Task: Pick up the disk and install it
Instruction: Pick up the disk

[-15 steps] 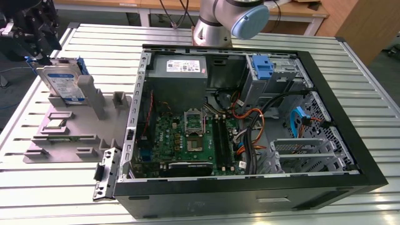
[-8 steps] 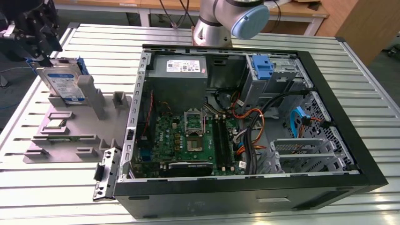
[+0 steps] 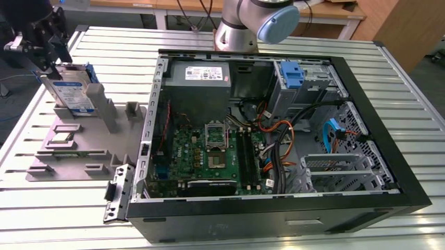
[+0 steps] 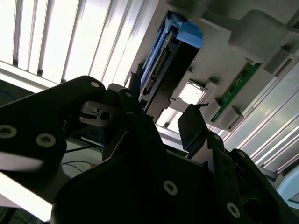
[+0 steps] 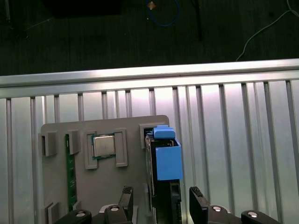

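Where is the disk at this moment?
The disk stands upright in the grey fixture at the exterior view's left, beside the open computer case, under the tool.

A robotics workshop: a silver-grey robot arm [image 3: 240,26] stands at a slatted aluminium worktable [image 3: 399,99] bearing an opened black computer case [image 3: 410,200].

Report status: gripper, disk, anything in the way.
Gripper open, straddling disk. Disk upright in grey holder. Nothing seen blocking the grasp.
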`<act>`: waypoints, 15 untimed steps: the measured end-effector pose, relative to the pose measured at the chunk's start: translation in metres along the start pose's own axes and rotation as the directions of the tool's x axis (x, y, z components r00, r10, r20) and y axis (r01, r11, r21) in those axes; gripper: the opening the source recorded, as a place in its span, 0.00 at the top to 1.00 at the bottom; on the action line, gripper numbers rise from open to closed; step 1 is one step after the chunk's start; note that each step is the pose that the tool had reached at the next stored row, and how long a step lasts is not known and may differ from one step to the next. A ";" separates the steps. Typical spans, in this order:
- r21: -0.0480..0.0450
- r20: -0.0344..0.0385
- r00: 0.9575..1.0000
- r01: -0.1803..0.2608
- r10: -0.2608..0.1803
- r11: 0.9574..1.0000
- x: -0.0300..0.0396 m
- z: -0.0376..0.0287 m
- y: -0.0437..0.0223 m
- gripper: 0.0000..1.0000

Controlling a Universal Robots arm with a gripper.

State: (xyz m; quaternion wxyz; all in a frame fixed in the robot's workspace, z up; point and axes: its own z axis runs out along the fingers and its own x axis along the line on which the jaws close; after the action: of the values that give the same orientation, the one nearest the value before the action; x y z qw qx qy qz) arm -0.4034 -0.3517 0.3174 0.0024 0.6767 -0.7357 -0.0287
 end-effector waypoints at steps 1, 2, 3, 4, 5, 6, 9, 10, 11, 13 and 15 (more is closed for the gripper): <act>0.000 0.000 1.000 0.000 0.000 1.000 0.0001 0.0018 -0.0001 0.41; 0.000 0.000 1.000 0.000 0.000 1.000 0.0001 0.0036 -0.0002 0.41; 0.000 0.000 1.000 0.000 0.000 1.000 0.0002 0.0054 -0.0003 0.41; 0.000 0.000 1.000 0.000 0.000 1.000 0.0002 0.0072 -0.0004 0.41; 0.000 0.000 1.000 0.000 0.000 1.000 0.0003 0.0091 -0.0004 0.41; 0.000 0.000 1.000 0.000 0.000 1.000 0.0004 0.0106 -0.0005 0.41; 0.000 0.001 1.000 0.000 0.000 1.000 0.0004 0.0131 -0.0006 0.41; 0.000 0.005 1.000 0.000 0.000 1.000 0.0005 0.0133 -0.0005 0.41; 0.000 0.011 1.000 0.001 -0.001 1.000 0.0005 0.0135 -0.0006 0.41; 0.000 0.013 1.000 0.001 -0.001 1.000 0.0004 0.0136 -0.0006 0.41; 0.000 0.013 1.000 0.002 -0.002 1.000 0.0004 0.0138 -0.0006 0.41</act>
State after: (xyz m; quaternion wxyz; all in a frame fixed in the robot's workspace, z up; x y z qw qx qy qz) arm -0.4034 -0.3517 0.3036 -0.0024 0.6771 -0.7351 -0.0334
